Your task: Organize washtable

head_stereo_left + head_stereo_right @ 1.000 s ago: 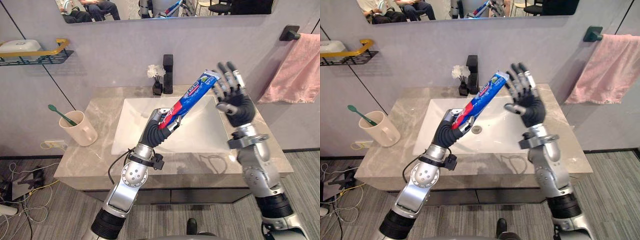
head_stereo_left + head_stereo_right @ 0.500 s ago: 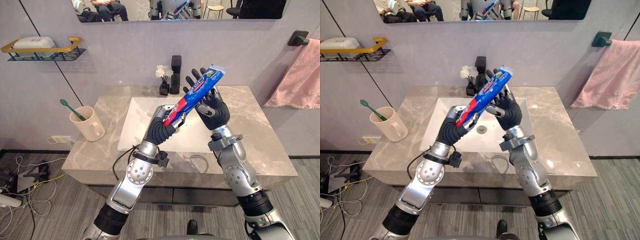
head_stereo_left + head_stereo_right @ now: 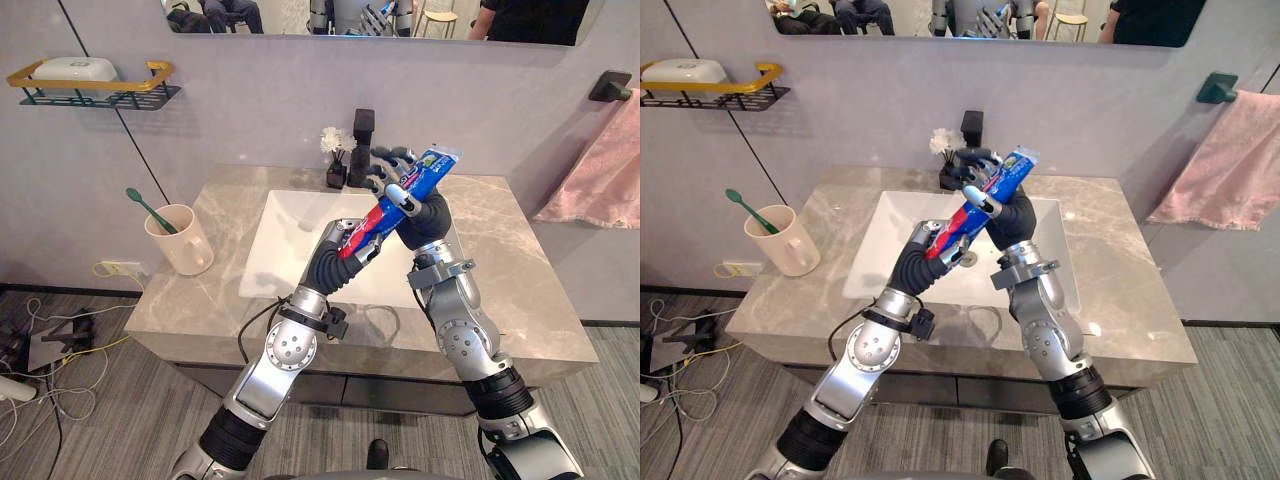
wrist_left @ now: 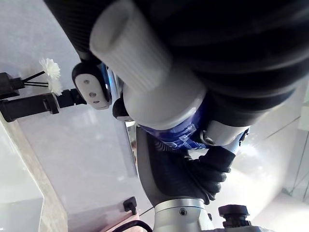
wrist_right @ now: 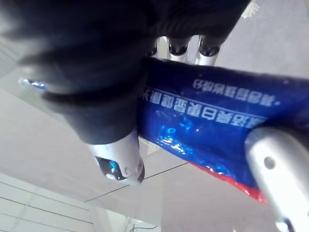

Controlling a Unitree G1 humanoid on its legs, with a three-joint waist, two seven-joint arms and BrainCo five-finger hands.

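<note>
A blue and red toothpaste tube (image 3: 418, 178) is held slanted above the sink (image 3: 290, 240). My left hand (image 3: 335, 255) is shut on its lower, red end. My right hand (image 3: 425, 215) is up at the tube's blue upper part, fingers curled behind it and thumb across its front; in the right wrist view the tube (image 5: 217, 130) lies between thumb and fingers. The tube's white cap (image 4: 130, 53) shows close in the left wrist view. A beige cup (image 3: 180, 238) holding a green toothbrush (image 3: 145, 205) stands on the counter's left side.
A black faucet (image 3: 361, 135) and a small vase of white flowers (image 3: 335, 160) stand behind the basin. A wall shelf (image 3: 90, 82) with a white soap dish hangs at upper left. A pink towel (image 3: 600, 170) hangs at the right.
My right hand came in from the right, open, and curled its fingers round the upper part of the tube. The left hand kept its hold. The camera has shifted.
</note>
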